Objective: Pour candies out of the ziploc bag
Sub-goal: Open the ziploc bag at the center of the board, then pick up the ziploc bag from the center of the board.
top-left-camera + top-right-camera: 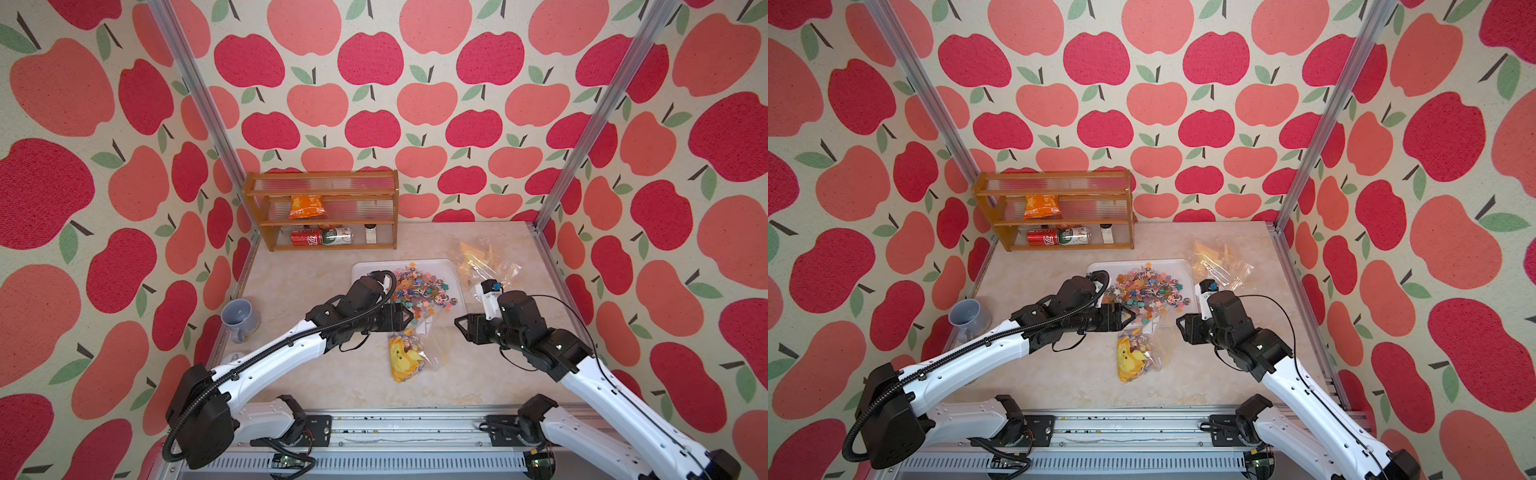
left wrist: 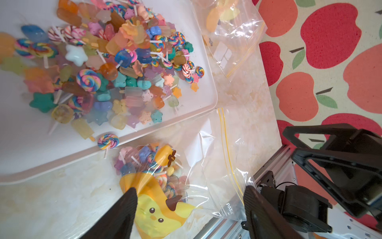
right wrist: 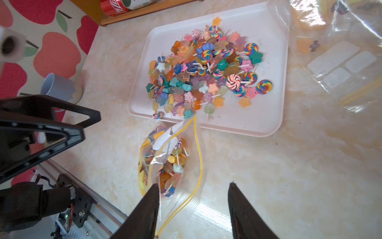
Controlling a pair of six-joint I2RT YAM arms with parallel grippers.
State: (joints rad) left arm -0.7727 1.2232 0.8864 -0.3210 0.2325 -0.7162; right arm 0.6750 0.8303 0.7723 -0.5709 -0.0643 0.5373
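The clear ziploc bag [image 1: 409, 353] [image 1: 1138, 353] with a yellow chick print lies flat on the table, just in front of the white tray [image 1: 436, 266]. Some candies [image 3: 175, 159] are still inside it. A large heap of candies [image 1: 419, 286] [image 3: 206, 68] covers the tray. My left gripper [image 1: 409, 318] [image 2: 190, 189] hangs open over the bag and holds nothing. My right gripper [image 1: 457, 322] [image 3: 193, 184] is open too, beside the bag's yellow zip edge [image 3: 199, 165]. One lollipop [image 2: 108, 141] rests against the tray's near rim.
A second, flattened clear bag [image 1: 486, 262] lies at the back right next to the tray. A wooden shelf [image 1: 320, 208] at the back holds an orange snack packet [image 1: 306, 207] and cans. A grey mug [image 1: 239, 318] stands at the left wall. A metal rail [image 1: 395, 428] runs along the front.
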